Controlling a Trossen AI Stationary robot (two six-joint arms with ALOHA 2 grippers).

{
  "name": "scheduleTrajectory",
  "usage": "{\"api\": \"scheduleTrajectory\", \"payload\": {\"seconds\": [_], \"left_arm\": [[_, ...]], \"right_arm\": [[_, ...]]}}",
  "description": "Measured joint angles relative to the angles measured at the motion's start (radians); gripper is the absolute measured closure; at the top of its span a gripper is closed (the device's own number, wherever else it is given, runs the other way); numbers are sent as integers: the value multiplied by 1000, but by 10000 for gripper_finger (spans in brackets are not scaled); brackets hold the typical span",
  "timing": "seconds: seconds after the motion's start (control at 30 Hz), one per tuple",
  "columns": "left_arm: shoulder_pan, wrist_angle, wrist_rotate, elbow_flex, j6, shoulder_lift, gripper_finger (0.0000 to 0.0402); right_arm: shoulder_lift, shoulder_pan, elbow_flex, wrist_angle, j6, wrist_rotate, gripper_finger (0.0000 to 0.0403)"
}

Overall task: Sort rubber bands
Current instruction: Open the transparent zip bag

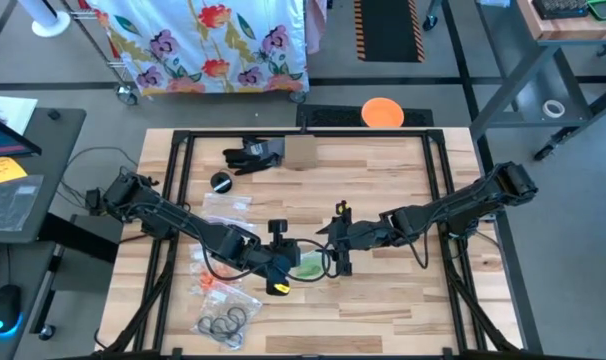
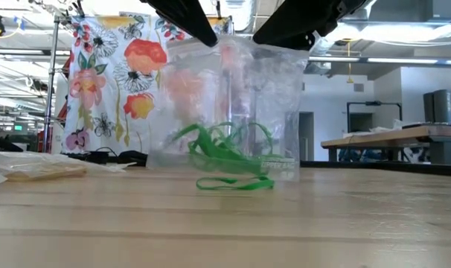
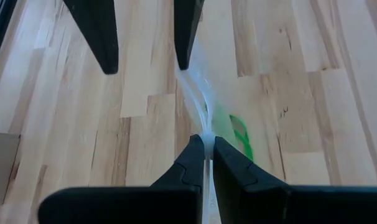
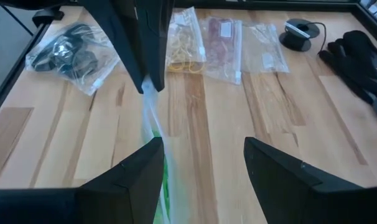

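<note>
Left gripper (image 3: 204, 146): clenched on the top edge of the clear zip bag (image 2: 233, 104), centre of the high view

Right gripper (image 4: 201, 162): released, fingers half open around the bag, just right of centre

Green rubber bands (image 2: 225, 152): tangled inside the bag's lower half, one loop (image 2: 235, 183) lying flat on the table (image 2: 225, 223) just in front

Handling: light, limp, stretchy, likely to snag; I'd pinch a single strand, not the clump

Look: thin bright-green loops, about as long as the fingers

Other bags (image 4: 195, 43): left part of the high view, sorted colours inside
</note>
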Motion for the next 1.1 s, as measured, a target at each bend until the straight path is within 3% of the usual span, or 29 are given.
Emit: {"api": "scheduleTrajectory", "payload": {"seconds": [0.63, 0.83, 1.03, 1.1], "left_arm": [[28, 62, -5, 0, 22, 1, 396], [29, 79, 13, 0, 47, 1, 396], [30, 84, 16, 0, 48, 1, 396], [31, 84, 16, 0, 48, 1, 396]], "right_arm": [[69, 8, 11, 69, -18, -25, 187], [69, -13, 22, 54, -29, 45, 187], [70, 5, 22, 89, -28, -95, 187], [69, 12, 23, 96, -38, -91, 187]]}}
